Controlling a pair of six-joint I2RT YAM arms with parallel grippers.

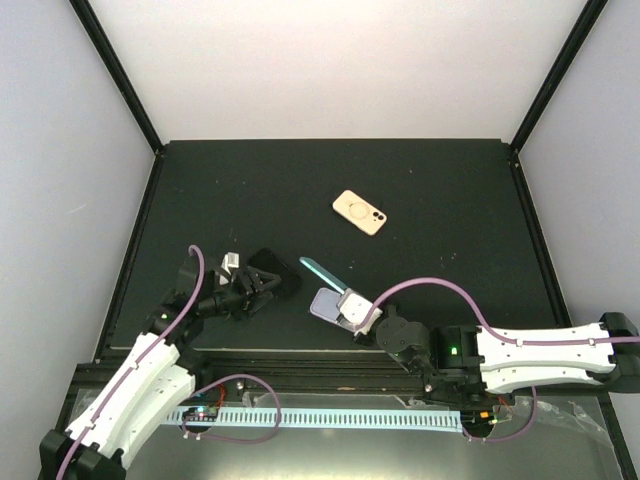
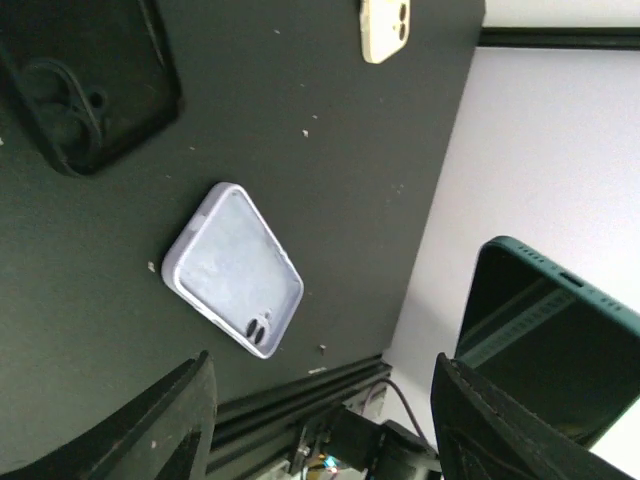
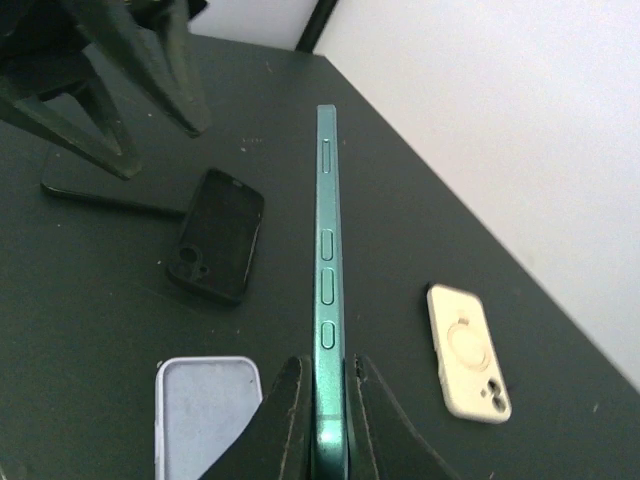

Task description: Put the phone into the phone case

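Observation:
My right gripper (image 3: 327, 420) is shut on the lower end of a teal phone (image 3: 326, 270), held on edge above the mat; it shows in the top view (image 1: 322, 274) too. An empty lavender case (image 1: 328, 304) lies open side up just under and left of the phone (image 3: 205, 412). A black case (image 1: 278, 275) lies open side up by my left gripper (image 1: 255, 285), which is open and empty. In the left wrist view the lavender case (image 2: 235, 268) lies ahead of the fingers (image 2: 165, 425) and the phone (image 2: 545, 340) stands at the right.
A beige case (image 1: 359, 212) lies back side up farther out on the black mat (image 1: 450, 190), also in the right wrist view (image 3: 468, 352). The black case (image 3: 215, 248) sits beyond the lavender one. Pale walls enclose the mat.

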